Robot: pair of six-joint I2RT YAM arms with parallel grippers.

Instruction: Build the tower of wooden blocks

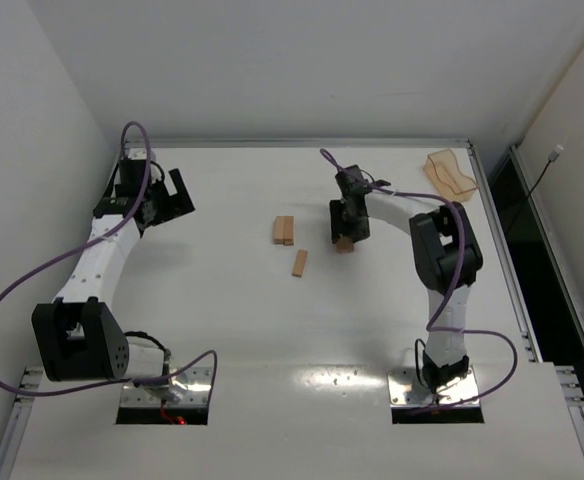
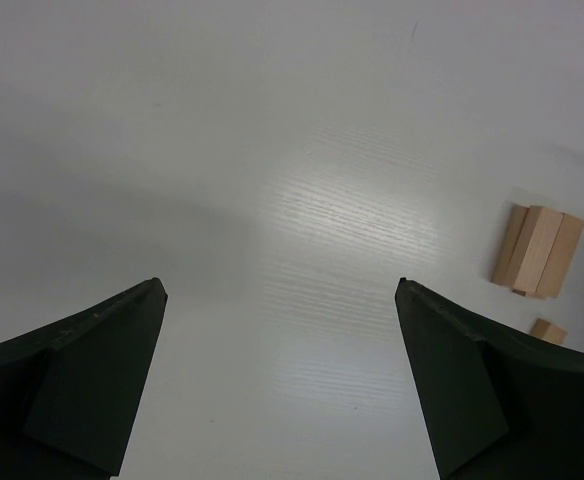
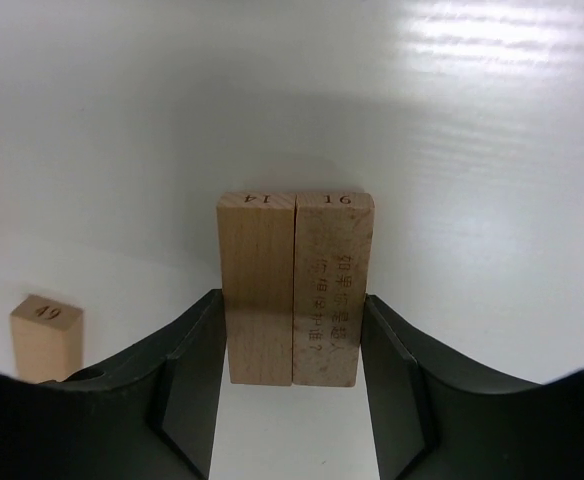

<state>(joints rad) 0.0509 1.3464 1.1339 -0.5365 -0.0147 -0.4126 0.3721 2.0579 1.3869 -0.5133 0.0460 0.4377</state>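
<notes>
My right gripper [image 1: 345,238] [image 3: 292,298] is shut on two light tan wood blocks [image 3: 294,288] held side by side, marked 14 and 16, just right of the table's middle; whether they touch the table I cannot tell. A small cluster of blocks [image 1: 284,230] [image 2: 538,251] lies to their left, and a single block [image 1: 299,263] lies in front of it. That single block [image 3: 45,335], marked 49, shows in the right wrist view. My left gripper [image 1: 177,195] [image 2: 280,288] is open and empty at the far left, over bare table. No crossed-layer tower shows.
A translucent orange-tan tray [image 1: 450,173] sits at the far right corner. Walls close the table [image 1: 232,330] at the back and left. A dark gap runs along the right edge.
</notes>
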